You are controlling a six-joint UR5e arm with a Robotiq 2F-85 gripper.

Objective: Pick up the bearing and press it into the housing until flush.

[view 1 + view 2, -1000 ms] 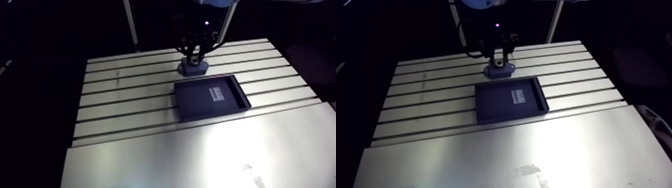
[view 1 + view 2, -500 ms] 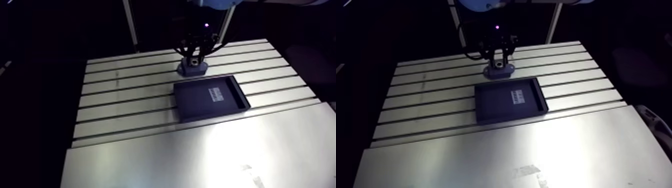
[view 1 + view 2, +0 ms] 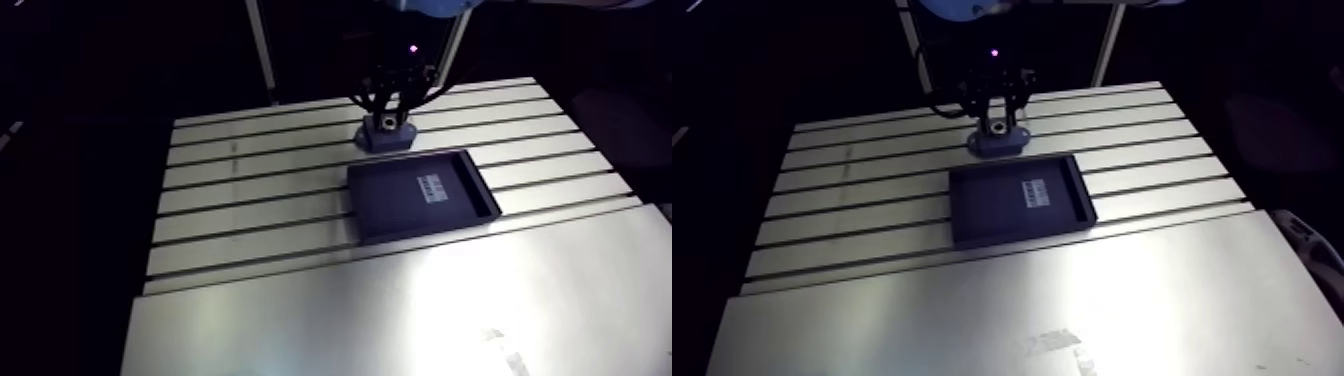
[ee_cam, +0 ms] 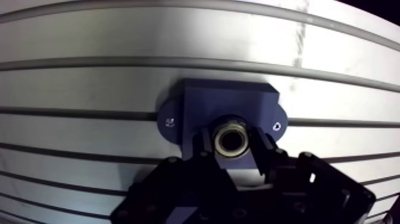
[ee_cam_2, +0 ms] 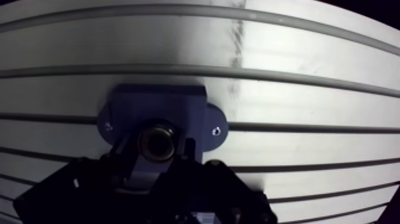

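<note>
Nearest us in the arm view, a smooth sheet [image 3: 400, 310] covers the front of the table [image 3: 250, 200]. Beyond the sheet's edge the table's slots run from side to side. On the slotted part lies a dark, shallow tray [image 3: 392, 212], set slightly askew to the slots, with a small white label [image 3: 434, 187] on its floor. Just past the tray's far edge sits the blue housing [image 3: 385, 140]; we cannot tell whether the two touch. The gripper [image 3: 388, 120] comes straight down onto the housing from above.

In the wrist view the two dark fingers [image 4: 204, 143] press against a small metal ring, the bearing [image 4: 231, 138], one on each side, so the gripper pinches the bearing. The bearing faces us end on, and its hole is dark. It sits over the middle of the housing [image 4: 226, 98], on the raised block between two flat ears, each with a screw hole [image 4: 275, 126]. The fingers hide the bearing's sides, so we cannot tell whether it is in the bore or only at its mouth. The housing lies across one slot, and more slots cross the table beyond it.
</note>
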